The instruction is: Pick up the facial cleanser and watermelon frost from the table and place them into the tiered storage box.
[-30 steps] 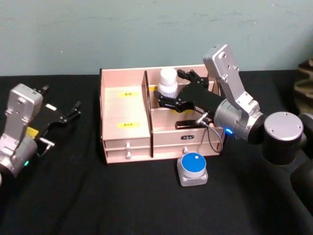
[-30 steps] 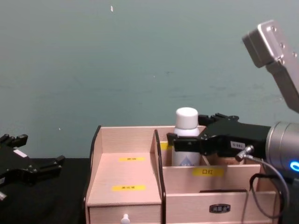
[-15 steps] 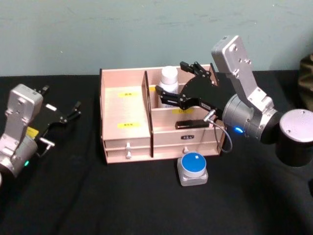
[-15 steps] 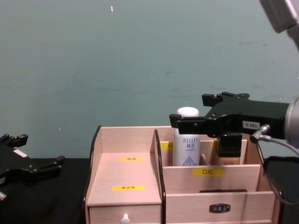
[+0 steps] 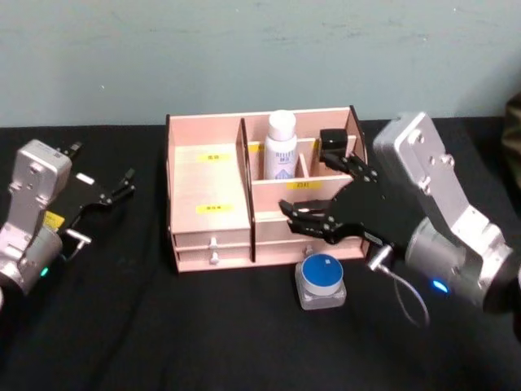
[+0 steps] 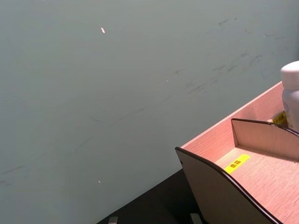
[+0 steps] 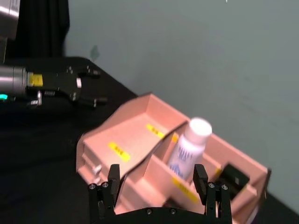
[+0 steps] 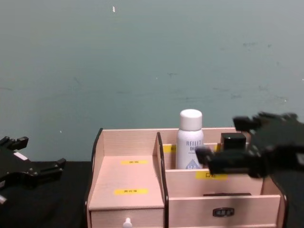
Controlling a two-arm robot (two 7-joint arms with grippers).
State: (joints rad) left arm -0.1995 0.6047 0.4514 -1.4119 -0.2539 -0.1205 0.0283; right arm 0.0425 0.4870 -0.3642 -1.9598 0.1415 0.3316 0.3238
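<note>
The facial cleanser (image 5: 281, 147) (image 8: 190, 140) (image 7: 191, 146) (image 6: 292, 91), a white bottle with blue lettering, stands upright in a rear compartment of the tiered storage box (image 5: 207, 176) (image 8: 127, 176) (image 7: 132, 134) (image 6: 219, 184). The watermelon frost (image 5: 321, 281), a squat jar with a blue lid, sits on the black table just in front of the box's drawers. My right gripper (image 5: 305, 186) (image 7: 156, 192) (image 8: 222, 142) hovers open and empty over the box's front right part, above and behind the jar. My left gripper (image 5: 124, 184) (image 8: 42, 166) (image 7: 91, 86) rests open at the far left.
A small bottle with a square black cap (image 5: 332, 139) (image 8: 232, 141) stands in the compartment right of the cleanser. The box's wide left tiers carry yellow labels (image 5: 213, 207). A teal wall rises close behind the box. Bare black table lies left of and in front of the box.
My right gripper drew back out of the box toward me. The cleanser now stands alone in its compartment. The left arm has not moved.
</note>
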